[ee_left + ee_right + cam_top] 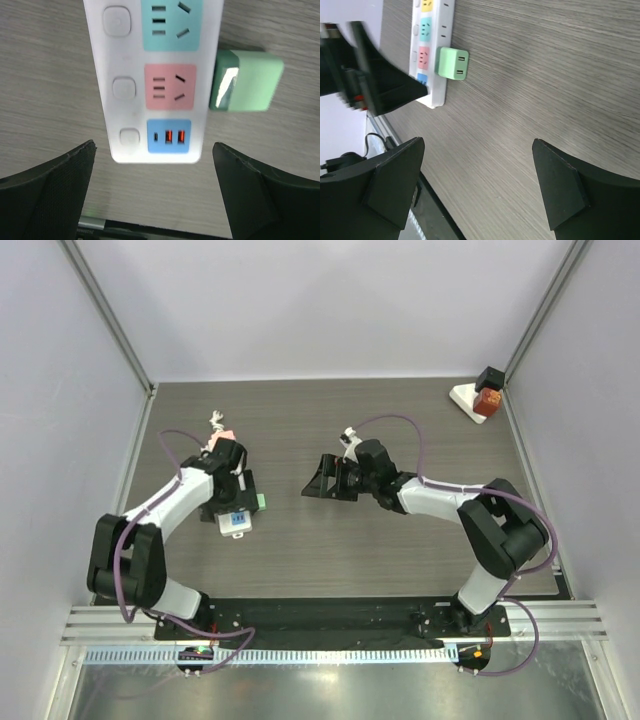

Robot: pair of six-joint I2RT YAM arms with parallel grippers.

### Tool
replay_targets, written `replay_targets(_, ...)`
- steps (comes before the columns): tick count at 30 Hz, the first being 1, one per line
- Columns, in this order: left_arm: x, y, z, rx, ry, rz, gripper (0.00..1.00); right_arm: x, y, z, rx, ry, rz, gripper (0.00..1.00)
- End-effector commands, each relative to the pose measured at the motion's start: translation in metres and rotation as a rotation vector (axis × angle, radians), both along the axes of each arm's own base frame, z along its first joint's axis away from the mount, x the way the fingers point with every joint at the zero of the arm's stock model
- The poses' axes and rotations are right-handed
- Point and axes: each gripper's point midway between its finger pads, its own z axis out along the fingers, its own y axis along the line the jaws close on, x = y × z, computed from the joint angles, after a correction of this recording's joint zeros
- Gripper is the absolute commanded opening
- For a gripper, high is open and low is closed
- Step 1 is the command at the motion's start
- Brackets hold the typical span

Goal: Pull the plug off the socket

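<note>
A white power strip (125, 50) with coloured sockets lies on the wooden table; its near end shows in the top view (237, 524). The teal, pink and blue sockets in view are empty. A mint-green plug block (245, 80) lies on the table against the strip's right side; it also shows in the top view (259, 502) and the right wrist view (452, 63). My left gripper (154, 145) is open and empty above the strip's near end, a finger on each side. My right gripper (478, 141) is open and empty over bare table, right of the plug (322, 480).
A white base with a red and a black block (480, 398) stands at the back right corner. A pink and white piece (220, 426) lies at the strip's far end. Walls and metal posts enclose the table; a rail (330, 620) runs along the near edge.
</note>
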Motion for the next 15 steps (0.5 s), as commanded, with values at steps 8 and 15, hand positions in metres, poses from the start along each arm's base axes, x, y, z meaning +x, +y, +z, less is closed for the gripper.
replay_targets(8, 0.039, -0.002, 0.061, -0.041, -0.173, 0.047, 1.00, 0.010, -0.002, -0.003, 0.004, -0.126, -0.006, 0.96)
replay_targets(15, 0.102, 0.004, 0.054, -0.110, -0.204, 0.082, 1.00, 0.000, 0.006, -0.010, 0.066, -0.104, 0.043, 0.96)
